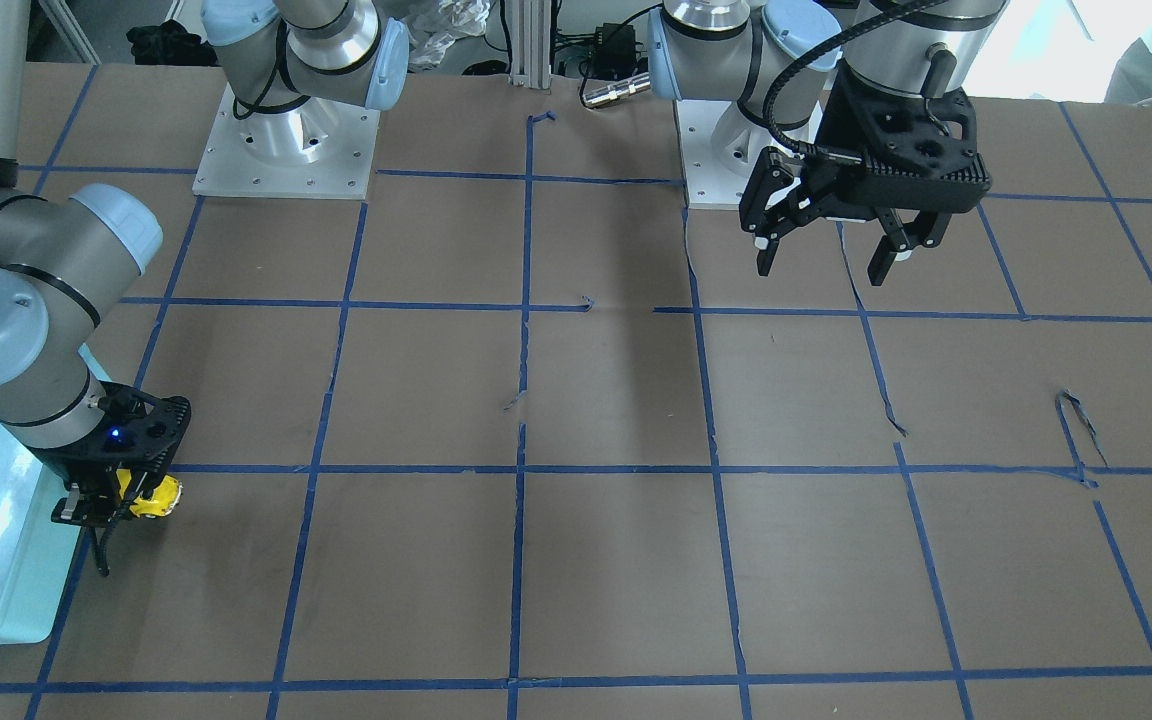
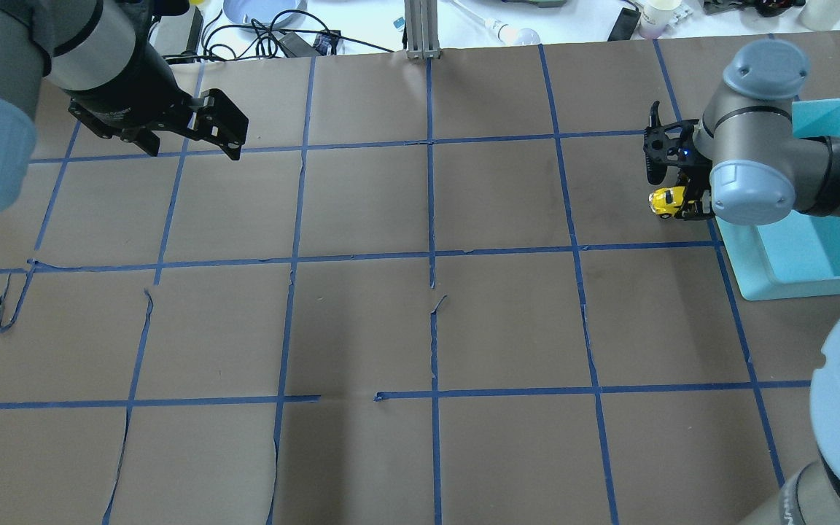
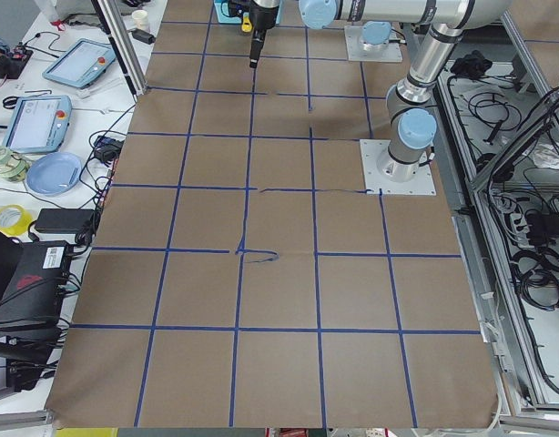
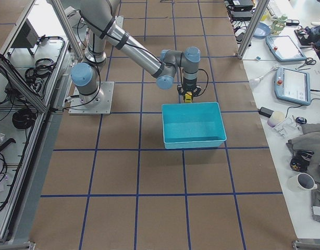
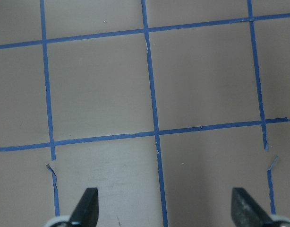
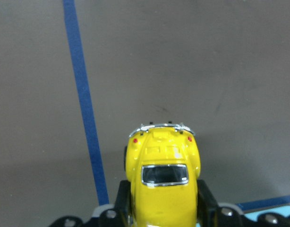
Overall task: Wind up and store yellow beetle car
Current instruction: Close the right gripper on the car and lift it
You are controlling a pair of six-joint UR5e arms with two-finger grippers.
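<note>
The yellow beetle car [image 6: 163,182] is a small, rounded toy with a dark rear window. It sits clamped between the black fingers of my right gripper [image 6: 164,205], its rear pointing toward the wrist camera. In the overhead view the car [image 2: 666,200] and right gripper [image 2: 677,205] are low over the brown table, just beside the left wall of the teal bin [image 2: 777,288]. The front-facing view shows the same car [image 1: 157,497] and gripper [image 1: 114,505]. The wheels do not touch the table. My left gripper [image 5: 166,208] is open, empty and high over the table [image 1: 829,258].
The teal bin [image 4: 194,143] stands open on the table's right end; its inside looks bare. Brown paper with a blue tape grid [image 2: 431,255] covers the table, with torn tape ends [image 1: 1076,430]. Cables, tablets and cups lie beyond the far edge [image 2: 274,36].
</note>
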